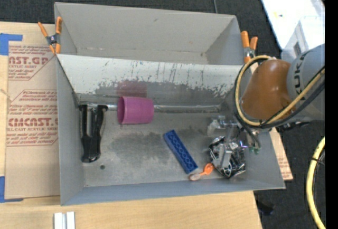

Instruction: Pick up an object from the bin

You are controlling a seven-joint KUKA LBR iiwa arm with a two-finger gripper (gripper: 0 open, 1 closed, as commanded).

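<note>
Your gripper (227,158) sits low in the bin's (158,38) corner, likely because the small orange piece (206,169) lies beside it, but open or closed, you can't tell.

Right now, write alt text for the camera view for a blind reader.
The end effector sits low in the near right corner of the grey bin, beside a blue studded brick; a purple cup and black tool lie further left.
</note>
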